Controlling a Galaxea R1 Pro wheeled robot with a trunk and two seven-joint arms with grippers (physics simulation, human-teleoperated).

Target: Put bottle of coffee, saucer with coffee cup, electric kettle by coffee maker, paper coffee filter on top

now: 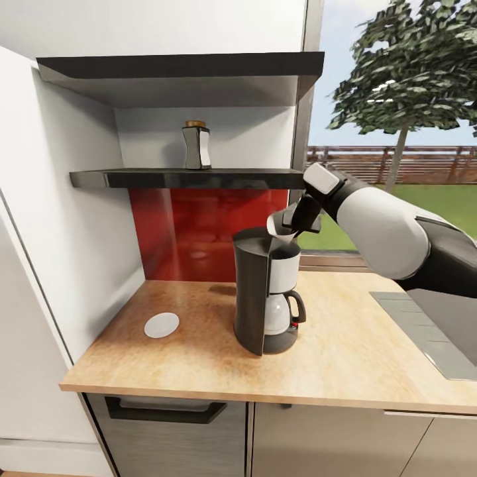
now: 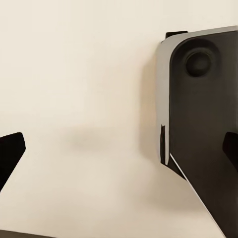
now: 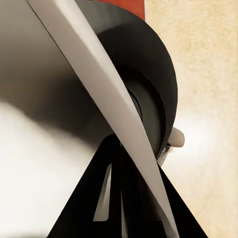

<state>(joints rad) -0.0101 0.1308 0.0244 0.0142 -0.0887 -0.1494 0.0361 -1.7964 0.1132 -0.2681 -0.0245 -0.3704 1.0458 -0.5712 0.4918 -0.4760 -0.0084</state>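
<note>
White paper, a coffee filter [image 1: 281,230], is what we see pinched in the right gripper [image 1: 289,228], its fingers clenched on the sheet directly above the open top of the coffee maker [image 1: 264,298]. In the right wrist view the filter [image 3: 106,94] appears as a pale sheet slanting across the frame, clamped between dark fingers [image 3: 129,198], with the machine's round dark top [image 3: 148,79] beneath it. The coffee maker stands near the middle of the tan kitchen countertop [image 1: 344,358]. At its 9 o'clock, well apart, the saucer [image 1: 161,324] lies flat on the wood. At 11 o'clock, higher up, the bottle of coffee [image 1: 197,145] stands upright on the kitchen shelf [image 1: 132,178], over a red backsplash [image 1: 192,225]. At 3 o'clock we see a grey sink [image 1: 430,331]. In the left wrist view, the left gripper [image 2: 119,148] has its dark fingertips [image 2: 10,153] spread wide, released, before a pale wall [image 2: 84,74].
</note>
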